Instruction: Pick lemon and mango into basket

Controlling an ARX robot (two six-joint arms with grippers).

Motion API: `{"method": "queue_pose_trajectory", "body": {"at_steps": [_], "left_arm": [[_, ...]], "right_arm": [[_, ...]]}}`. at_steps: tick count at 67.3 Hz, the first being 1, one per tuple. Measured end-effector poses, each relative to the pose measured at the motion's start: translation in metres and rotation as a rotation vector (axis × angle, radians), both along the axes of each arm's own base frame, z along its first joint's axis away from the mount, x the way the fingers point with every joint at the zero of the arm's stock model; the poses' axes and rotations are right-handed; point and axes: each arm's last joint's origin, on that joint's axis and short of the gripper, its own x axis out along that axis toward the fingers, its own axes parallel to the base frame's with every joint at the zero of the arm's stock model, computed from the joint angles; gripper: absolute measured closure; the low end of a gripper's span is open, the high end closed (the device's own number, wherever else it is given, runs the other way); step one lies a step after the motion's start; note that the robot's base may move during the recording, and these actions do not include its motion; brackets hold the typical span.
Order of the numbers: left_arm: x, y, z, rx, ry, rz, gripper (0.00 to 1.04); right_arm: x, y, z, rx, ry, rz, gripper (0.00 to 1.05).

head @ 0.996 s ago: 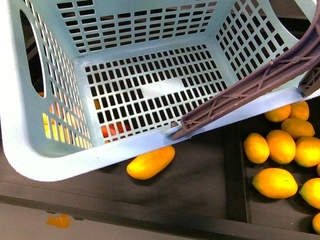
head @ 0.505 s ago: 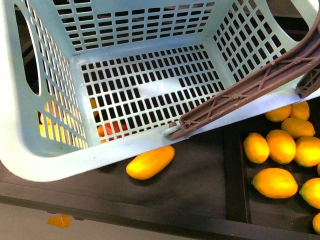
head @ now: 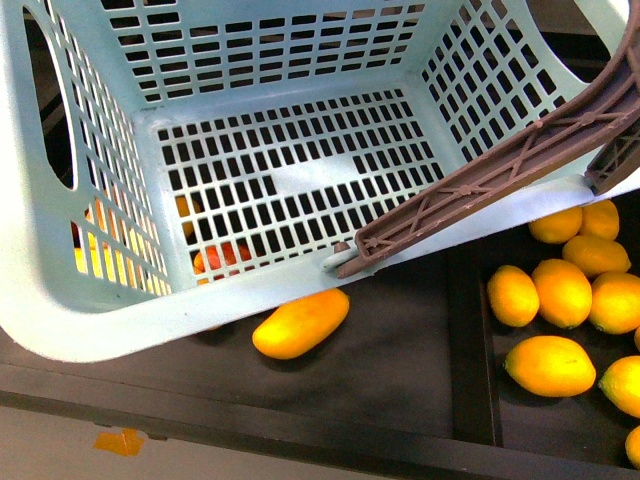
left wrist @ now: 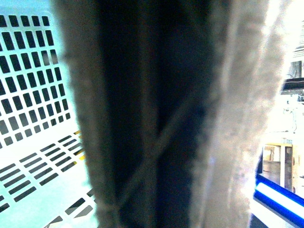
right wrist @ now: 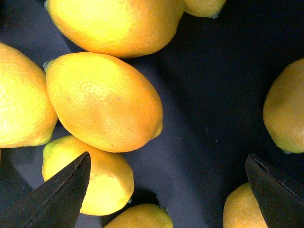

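The mango [head: 300, 323] lies just outside the basket [head: 130, 322], touching its near rim, I think. My right gripper [right wrist: 167, 159] hangs wide open over a lemon [right wrist: 102, 102] beside the basket. Left jaws: too blurry, I cannot tell.

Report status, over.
Right claw open, close over lemon. Left claw out of view. Basket empty. Mango loose, basket's near rim overhanging it.

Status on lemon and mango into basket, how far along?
Done: nothing; the light aqua slotted plastic basket holds no fruit. In hand: the open right end effector hovers over a small oval yellow lemon, not gripping. Remaining: both picks; the elongated yellow-orange mango lies on the dark tray beside the basket.
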Motion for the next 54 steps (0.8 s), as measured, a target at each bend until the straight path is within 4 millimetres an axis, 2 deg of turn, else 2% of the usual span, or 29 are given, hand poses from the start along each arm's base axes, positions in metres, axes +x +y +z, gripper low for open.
{"method": "queue_pose_trajectory", "body": {"at_steps": [37, 54], "left_arm": [[0.0, 0.0, 0.0, 0.0, 0.0, 0.0, 0.9], [0.0, 0.0, 0.0, 0.0, 0.0, 0.0, 0.9]], "right_arm": [[0.015, 0.026, -0.039, 0.026, 0.038, 0.084, 0.09], [0.024, 0.031, -0.047, 0.019, 0.031, 0.08, 0.09]]}}
